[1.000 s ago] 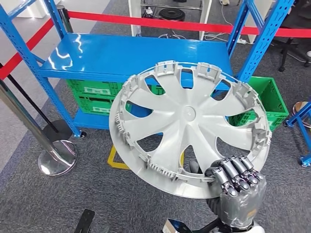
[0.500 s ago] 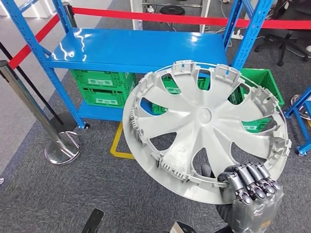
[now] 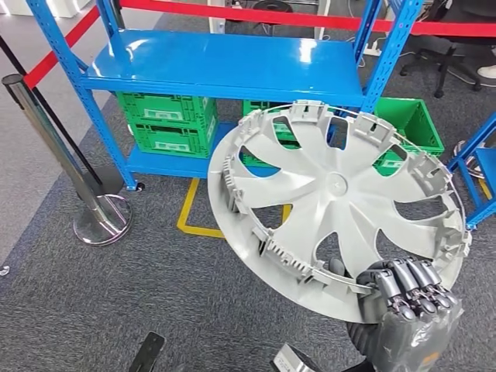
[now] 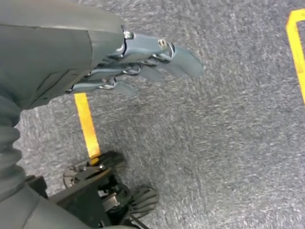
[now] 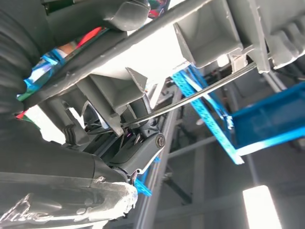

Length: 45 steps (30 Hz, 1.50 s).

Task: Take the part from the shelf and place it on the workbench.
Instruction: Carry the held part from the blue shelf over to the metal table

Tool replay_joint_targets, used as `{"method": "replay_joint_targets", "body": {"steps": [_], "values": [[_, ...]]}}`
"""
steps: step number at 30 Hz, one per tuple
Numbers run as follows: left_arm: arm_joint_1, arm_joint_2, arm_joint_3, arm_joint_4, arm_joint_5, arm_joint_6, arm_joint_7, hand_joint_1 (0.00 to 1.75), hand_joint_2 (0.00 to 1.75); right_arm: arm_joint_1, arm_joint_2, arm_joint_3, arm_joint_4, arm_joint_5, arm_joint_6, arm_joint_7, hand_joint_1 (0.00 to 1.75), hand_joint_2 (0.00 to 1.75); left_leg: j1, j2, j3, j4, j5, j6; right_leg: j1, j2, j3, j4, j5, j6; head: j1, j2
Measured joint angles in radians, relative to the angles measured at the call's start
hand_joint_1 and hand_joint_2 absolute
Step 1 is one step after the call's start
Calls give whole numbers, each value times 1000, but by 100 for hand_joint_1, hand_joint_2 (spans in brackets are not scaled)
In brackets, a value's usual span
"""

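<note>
The part is a large silver wheel cover with several curved spokes, its clipped inner side facing up. My right hand grips its near rim, fingers curled over the edge, holding it tilted in the air in front of the blue shelf. Seen close from the right wrist, the cover's grey rim and clips lie against the right hand. My left hand hangs over the grey carpet with its fingers stretched out and nothing in them.
Green crates sit under the blue shelf, and another green crate stands to its right. A chrome barrier post with red tape stands at the left. Yellow floor tape marks the carpet. A second blue rack is at the right edge.
The whole scene has shifted as the camera moved: the shelf sits higher and farther. The wheel cover and my right hand have slid rightward and lower in the picture, still gripped.
</note>
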Motion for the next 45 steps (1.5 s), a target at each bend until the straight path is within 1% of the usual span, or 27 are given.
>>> {"method": "replay_joint_targets", "body": {"steps": [3,4,6,8,9,10,12,14,15,18,20,21,23,25,26,27,29,30,32,34,35,37,39,41,42,44,45], "values": [[-2,0,-3,0,0,0,2,0,175,7,-11,13,-3,1,0,4,162,175,-2,8,-37,0,31,15,-1,2,-50,162,-132,9,7,0],[-2,0,-4,0,0,0,2,0,175,10,-13,16,-3,1,0,4,162,175,-5,12,-51,0,41,16,-1,2,-59,219,-156,10,7,0],[-1,0,-5,0,0,0,2,0,175,14,-16,19,-3,1,0,4,162,175,-10,24,-77,1,60,17,-1,1,-36,246,-137,7,8,0],[-2,0,-6,0,0,0,2,0,175,16,-17,21,-4,1,0,5,162,175,-15,36,-97,2,77,16,2,-13,53,140,-79,-4,8,0],[-2,0,-6,0,0,-1,2,0,175,16,-17,22,-6,1,0,6,162,175,-18,43,-104,2,84,14,7,-32,108,60,-69,-11,8,0],[-2,-1,-7,0,0,-1,2,0,175,16,-18,23,-8,1,0,6,162,175,-19,50,-108,3,92,11,12,-49,153,-10,-70,-16,7,0],[-1,-1,-8,0,0,-3,3,0,175,18,-18,26,-14,1,0,5,162,175,-19,69,-112,-1,109,2,22,-61,186,-84,-79,-23,7,0],[-2,-2,-11,0,0,-4,3,0,175,21,-19,29,-18,1,0,5,162,175,-16,78,-116,-5,115,-9,21,-42,174,-95,-59,-31,7,0],[-2,-2,-14,0,0,-4,3,0,175,22,-19,30,-20,1,0,5,162,175,-15,67,-123,8,96,-15,18,-34,169,-99,-46,-39,7,0],[0,0,-19,0,0,-4,3,0,175,23,-20,34,-22,1,0,6,162,175,-6,11,-173,169,-36,-31,10,-8,137,-93,-14,-55,6,0],[1,2,-21,0,0,-4,3,0,175,24,-20,34,-22,1,0,6,162,175,-2,1,-193,277,-81,-39,9,12,106,-79,0,-53,6,0],[1,2,-22,0,0,-4,3,0,175,24,-20,34,-22,1,0,6,162,175,-1,0,-178,281,-74,-41,8,23,90,-70,5,-50,6,0],[0,4,-23,0,0,-4,3,0,175,24,-20,34,-22,1,0,6,162,175,5,-13,-98,183,-31,-44,4,45,62,-49,12,-43,5,0],[-2,4,-24,0,0,-4,3,0,175,25,-20,34,-23,1,0,6,162,175,10,-57,-18,65,-16,-42,2,65,34,-25,18,-33,5,0],[-2,4,-24,0,0,-4,3,0,175,25,-20,34,-23,2,0,6,162,175,12,-74,-2,35,-20,-40,2,74,23,-17,22,-27,5,0],[-1,4,-24,0,0,-4,3,0,175,26,-20,35,-23,2,0,6,162,175,11,-80,-1,29,-24,-36,1,83,15,-13,29,-20,6,0],[-2,3,-24,0,0,-4,3,0,175,28,-21,35,-25,2,0,6,162,175,11,-57,-14,27,-13,-21,0,96,1,-9,39,-5,5,0],[-4,1,-24,1,0,-5,3,0,175,29,-21,35,-25,1,0,6,162,175,12,-45,-21,26,-5,-12,-1,87,-10,1,27,2,7,0],[-7,0,-25,1,0,-6,3,0,175,29,-23,35,-26,1,0,5,162,175,14,-18,-39,22,9,2,-2,47,-46,78,-42,12,14,0],[-5,1,-25,2,0,-7,2,0,175,29,-23,36,-26,1,0,4,162,175,12,9,-57,23,22,5,-6,17,-85,204,-117,22,20,0],[-5,2,-25,2,0,-7,2,0,175,29,-24,36,-26,1,0,4,162,175,11,23,-66,23,28,4,-8,11,-93,252,-127,26,20,0],[-6,3,-25,2,0,-8,2,0,175,30,-24,36,-26,1,0,4,162,175,10,51,-83,24,41,1,-10,4,-62,256,-90,28,21,0],[-7,3,-26,2,0,-9,2,0,175,31,-25,36,-27,1,0,4,162,175,9,72,-92,25,52,-6,-9,-28,36,131,-50,24,21,0],[-9,3,-27,2,0,-10,1,0,175,31,-25,37,-30,1,0,4,162,175,7,88,-94,26,60,-17,0,-68,125,0,-63,14,20,0],[-9,3,-29,2,0,-11,1,0,175,31,-25,37,-32,1,0,3,162,175,6,98,-94,26,64,-23,4,-77,141,-32,-76,7,20,0],[-11,2,-31,2,0,-13,1,0,175,35,-25,38,-35,1,0,1,162,175,8,113,-93,26,69,-37,6,-58,135,-47,-76,-12,20,0],[-12,1,-32,2,0,-14,1,0,175,37,-24,38,-37,1,0,-1,162,175,10,100,-95,32,59,-43,5,-47,133,-49,-70,-22,20,0]]}}
